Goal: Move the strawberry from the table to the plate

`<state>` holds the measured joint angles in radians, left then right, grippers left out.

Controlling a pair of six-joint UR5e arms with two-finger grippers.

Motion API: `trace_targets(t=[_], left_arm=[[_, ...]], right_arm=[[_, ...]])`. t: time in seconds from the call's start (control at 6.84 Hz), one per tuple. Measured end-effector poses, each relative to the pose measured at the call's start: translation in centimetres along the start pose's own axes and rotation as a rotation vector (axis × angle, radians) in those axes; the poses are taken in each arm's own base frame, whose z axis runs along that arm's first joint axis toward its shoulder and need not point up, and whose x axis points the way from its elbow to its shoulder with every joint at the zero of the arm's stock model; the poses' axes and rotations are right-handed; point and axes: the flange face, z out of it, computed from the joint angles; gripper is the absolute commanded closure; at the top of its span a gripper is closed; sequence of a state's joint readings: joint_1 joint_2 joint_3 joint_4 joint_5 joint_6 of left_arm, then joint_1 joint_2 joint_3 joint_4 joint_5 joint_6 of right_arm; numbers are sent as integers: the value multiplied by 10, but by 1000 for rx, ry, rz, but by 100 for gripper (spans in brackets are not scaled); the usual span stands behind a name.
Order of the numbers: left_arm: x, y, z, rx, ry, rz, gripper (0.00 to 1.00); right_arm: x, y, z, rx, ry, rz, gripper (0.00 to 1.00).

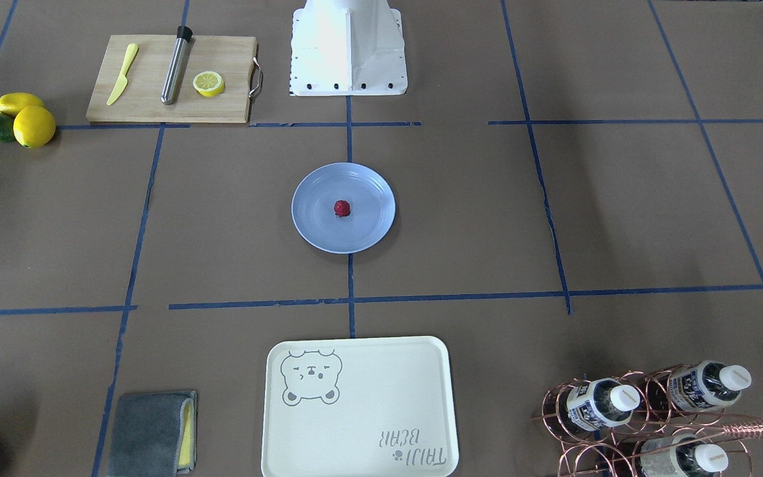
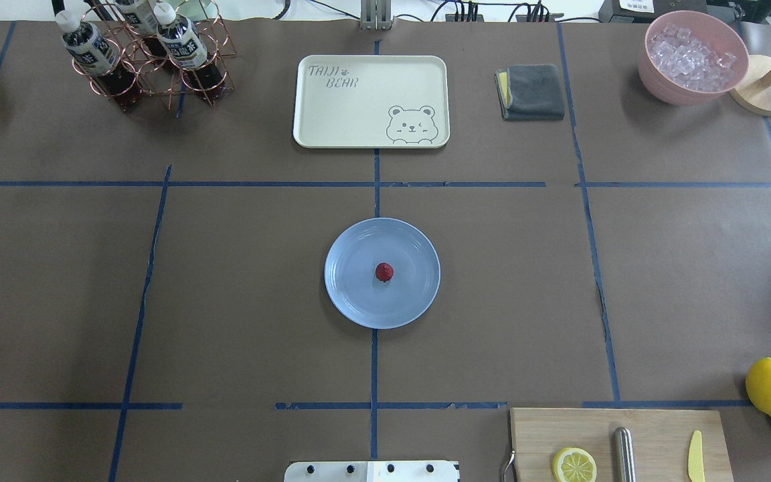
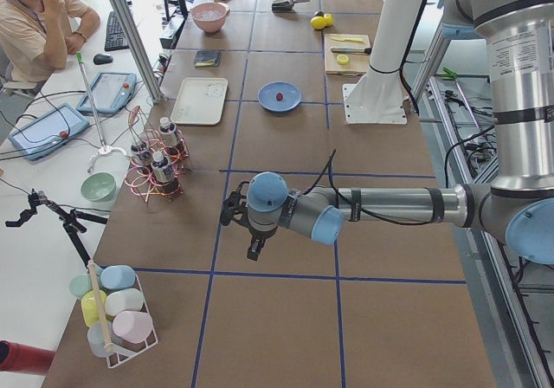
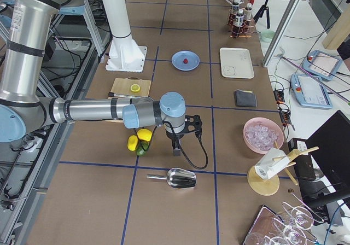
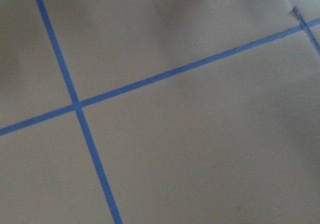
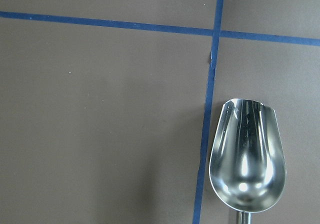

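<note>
The strawberry (image 1: 342,208) (image 2: 384,272), a small dark-red berry, lies near the middle of the pale blue plate (image 1: 315,232) (image 2: 352,301) at the centre of the brown table (image 2: 238,281). Both arms are far from it, and the right gripper appears only in a side view. The left gripper (image 3: 252,248) hangs over bare paper at the table's left end, past the bottle rack. Over at the right end, the right gripper (image 4: 176,149) hovers above a steel scoop (image 6: 247,156) (image 4: 175,178). I cannot tell whether either gripper is open or shut. Neither wrist view shows any fingers.
A cutting board (image 1: 169,79) holds a lemon half (image 1: 208,83), a yellow knife and a steel rod. Lemons (image 1: 34,126) lie beside it. The cream bear tray (image 2: 371,100), a grey cloth (image 2: 531,92), a pink ice bowl (image 2: 693,57) and a copper bottle rack (image 2: 138,57) line the far side.
</note>
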<state>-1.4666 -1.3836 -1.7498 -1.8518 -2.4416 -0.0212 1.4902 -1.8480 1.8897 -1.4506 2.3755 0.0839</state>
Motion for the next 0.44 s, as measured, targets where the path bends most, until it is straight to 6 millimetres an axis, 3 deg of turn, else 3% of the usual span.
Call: trace_targets(t=[0.29,0.44], left_arm=[[6,-4,-32,-3,-18,-49,0],[-1,-1,-40,10,-24,-70,0]], right_arm=[[2,0,0,2,-2,37,0],[2,-1,0,5,-2,41,0]])
